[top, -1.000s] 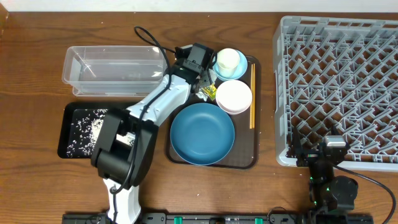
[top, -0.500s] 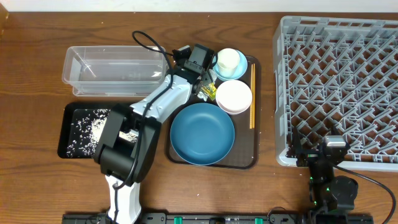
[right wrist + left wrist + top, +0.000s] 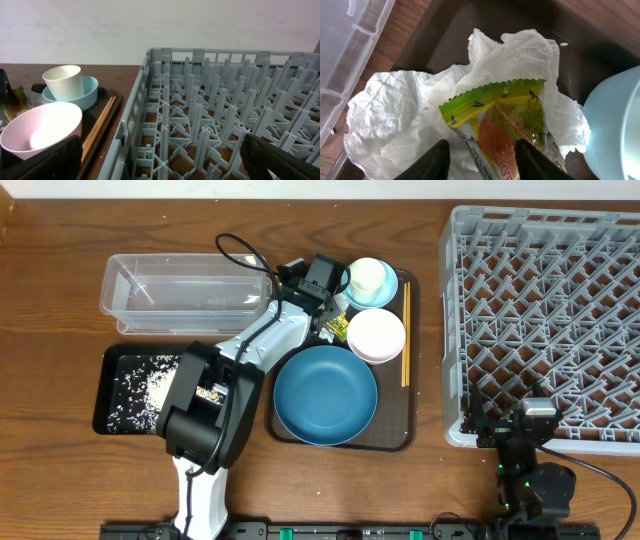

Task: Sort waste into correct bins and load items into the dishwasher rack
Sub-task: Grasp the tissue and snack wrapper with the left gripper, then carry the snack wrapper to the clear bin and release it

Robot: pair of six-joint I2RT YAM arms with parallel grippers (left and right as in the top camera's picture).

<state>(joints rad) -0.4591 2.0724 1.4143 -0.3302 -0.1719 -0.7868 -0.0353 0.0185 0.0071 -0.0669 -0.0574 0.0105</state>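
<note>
From overhead, my left claw [image 3: 328, 308] sits over the far-left corner of the brown tray [image 3: 400, 435], with the wrapper [image 3: 337, 327] at its tips, beside the light-blue bowl [image 3: 387, 290] and the pinkish bowl [image 3: 376, 336]. The wrapper is too small here to read its axis. Since a second ago the left arm's elbow has swung a little right; the claw and all the dishes stay put. Rice [image 3: 150, 385] lies in the black tray [image 3: 108, 370], near the tub [image 3: 185, 290]. The right claw [image 3: 536, 418] rests at the near edge of the rack [image 3: 545, 320].

On the left wrist camera, the claw's fingers [image 3: 427, 162] stand apart, straddling the near end of the wrapper [image 3: 500, 120]. Its long axis runs away from the claw, leaning slightly left, with the serrated green edge farthest off. It lies on the napkin [image 3: 395, 120], which spreads left toward the tub [image 3: 345, 40]; the light-blue bowl [image 3: 615, 125] is just right.

On the right wrist camera, the right claw [image 3: 162, 162] is spread wide, with nothing between its tips. The rack [image 3: 200, 115] lies ahead; the chopsticks [image 3: 100, 127] lie left of it, pointing away.
</note>
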